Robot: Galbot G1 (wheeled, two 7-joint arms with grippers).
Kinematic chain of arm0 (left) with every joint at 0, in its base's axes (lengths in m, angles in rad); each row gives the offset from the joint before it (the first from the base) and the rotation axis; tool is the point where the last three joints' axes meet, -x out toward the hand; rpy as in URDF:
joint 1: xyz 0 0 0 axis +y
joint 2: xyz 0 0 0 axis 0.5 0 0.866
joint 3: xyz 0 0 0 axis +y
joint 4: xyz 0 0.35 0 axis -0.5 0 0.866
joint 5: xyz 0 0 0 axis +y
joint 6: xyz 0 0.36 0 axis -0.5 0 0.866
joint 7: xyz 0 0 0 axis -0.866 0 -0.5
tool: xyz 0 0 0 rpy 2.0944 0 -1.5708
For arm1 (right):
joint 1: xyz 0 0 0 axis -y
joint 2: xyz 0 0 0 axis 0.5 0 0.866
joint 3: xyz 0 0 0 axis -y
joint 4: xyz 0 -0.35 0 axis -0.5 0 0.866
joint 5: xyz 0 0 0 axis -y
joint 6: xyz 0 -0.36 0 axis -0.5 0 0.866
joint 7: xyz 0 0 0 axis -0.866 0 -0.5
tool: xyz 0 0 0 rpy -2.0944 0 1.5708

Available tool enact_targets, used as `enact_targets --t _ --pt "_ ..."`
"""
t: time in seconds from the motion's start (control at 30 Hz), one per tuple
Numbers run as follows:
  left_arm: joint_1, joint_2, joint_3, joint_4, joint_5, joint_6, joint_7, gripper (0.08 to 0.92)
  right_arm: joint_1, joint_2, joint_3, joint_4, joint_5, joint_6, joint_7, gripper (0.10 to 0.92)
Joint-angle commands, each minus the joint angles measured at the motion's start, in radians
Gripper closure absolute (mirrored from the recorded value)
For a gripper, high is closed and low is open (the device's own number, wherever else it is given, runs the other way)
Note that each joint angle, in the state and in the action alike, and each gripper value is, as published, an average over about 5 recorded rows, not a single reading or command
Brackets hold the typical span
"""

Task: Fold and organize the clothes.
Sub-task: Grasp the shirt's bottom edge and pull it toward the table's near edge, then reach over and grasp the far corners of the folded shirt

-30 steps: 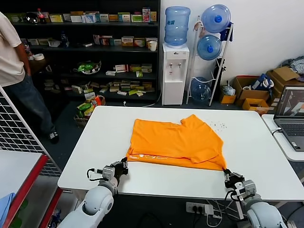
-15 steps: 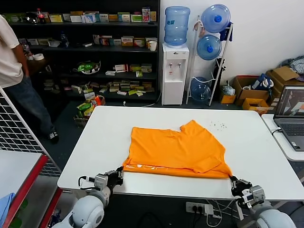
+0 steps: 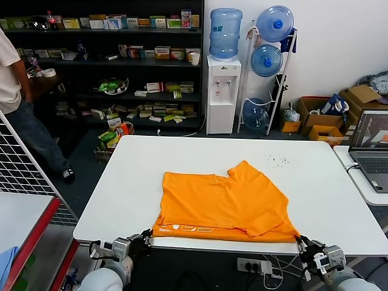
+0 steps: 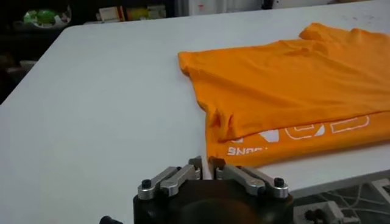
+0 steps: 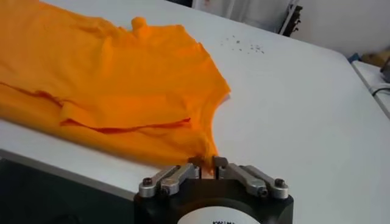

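The orange T-shirt [image 3: 221, 206] lies folded flat on the white table [image 3: 121, 182], its hem with white lettering along the front edge. My left gripper [image 3: 143, 237] sits just off the front edge at the hem's left corner. In the left wrist view the T-shirt [image 4: 286, 91] ends at one fingertip of the left gripper [image 4: 205, 163], whose jaws stand slightly apart with bare table between them. My right gripper [image 3: 302, 243] is at the hem's right corner. In the right wrist view a corner of the T-shirt [image 5: 109, 79] still lies between the parted tips of the right gripper [image 5: 205, 162].
A person [image 3: 15, 91] stands at the far left by dark shelves [image 3: 109, 60]. A wire rack [image 3: 24, 176] and a light blue cloth [image 3: 6, 257] are at my left. A laptop [image 3: 373, 145] sits on a side table at right. A water dispenser [image 3: 224, 91] stands behind.
Both grippers drew back toward me past the table's front edge, dragging the shirt's hem nearer. Their jaws, shut on the hem corners before, now stand slightly apart.
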Motion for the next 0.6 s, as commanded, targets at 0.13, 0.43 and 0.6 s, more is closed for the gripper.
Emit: enact_targets --t 0.13,0.43,0.6 --pt "0.068 0.033 -0.042 -0.163 -0.077 0.013 -0.061 0.706 -0.013 -0.001 0.032 0.097 0.100 0.073 0.039 0.619" --pt "-0.195 -0.045 -0.023 0.006 0.118 -0.121 0.077 0.446 0.250 -0.046 0.008 -0.069 0.203 0.181 -0.009 0.359" --pt "-0.427 -0.094 0.049 0.210 0.091 -0.129 0.098 0.308 0.472 -0.070 -0.129 -0.225 0.258 0.124 -0.025 0.231"
